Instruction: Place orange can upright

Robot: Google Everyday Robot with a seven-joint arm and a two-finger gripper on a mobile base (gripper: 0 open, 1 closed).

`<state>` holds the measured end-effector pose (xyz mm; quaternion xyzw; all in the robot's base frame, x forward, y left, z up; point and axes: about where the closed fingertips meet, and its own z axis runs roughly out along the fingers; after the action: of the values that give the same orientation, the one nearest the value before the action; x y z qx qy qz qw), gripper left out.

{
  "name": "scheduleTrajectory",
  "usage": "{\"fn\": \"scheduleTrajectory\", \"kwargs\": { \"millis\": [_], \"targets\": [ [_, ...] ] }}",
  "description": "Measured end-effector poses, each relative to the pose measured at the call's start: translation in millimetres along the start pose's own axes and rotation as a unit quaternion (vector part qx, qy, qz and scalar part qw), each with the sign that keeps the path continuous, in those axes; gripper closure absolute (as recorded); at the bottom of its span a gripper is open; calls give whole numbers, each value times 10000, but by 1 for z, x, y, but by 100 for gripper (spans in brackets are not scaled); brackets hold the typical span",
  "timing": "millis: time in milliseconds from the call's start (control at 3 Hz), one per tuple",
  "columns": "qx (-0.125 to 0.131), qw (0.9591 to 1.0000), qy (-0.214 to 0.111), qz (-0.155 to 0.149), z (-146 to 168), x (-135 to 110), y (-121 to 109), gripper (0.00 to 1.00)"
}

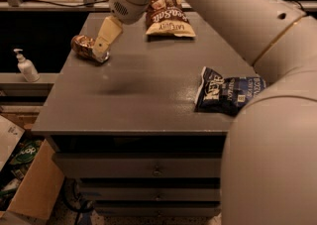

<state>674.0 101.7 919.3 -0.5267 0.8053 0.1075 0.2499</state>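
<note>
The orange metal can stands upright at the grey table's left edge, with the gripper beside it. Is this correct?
No: in the camera view the orange metal can lies on its side at the grey table's left edge, the gripper beside it.
</note>
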Motion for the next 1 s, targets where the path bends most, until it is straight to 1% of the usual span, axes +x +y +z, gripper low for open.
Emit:
{"fn": "scheduleTrajectory", "kwargs": {
  "millis": [333, 667, 1000],
  "targets": [
    [-20, 9999, 122, 49, 26, -24, 1, 0],
    [24, 9998, 178, 66, 44, -45, -2, 0],
    [140, 9993, 355, 34, 65, -58, -9, 0]
  ]
}}
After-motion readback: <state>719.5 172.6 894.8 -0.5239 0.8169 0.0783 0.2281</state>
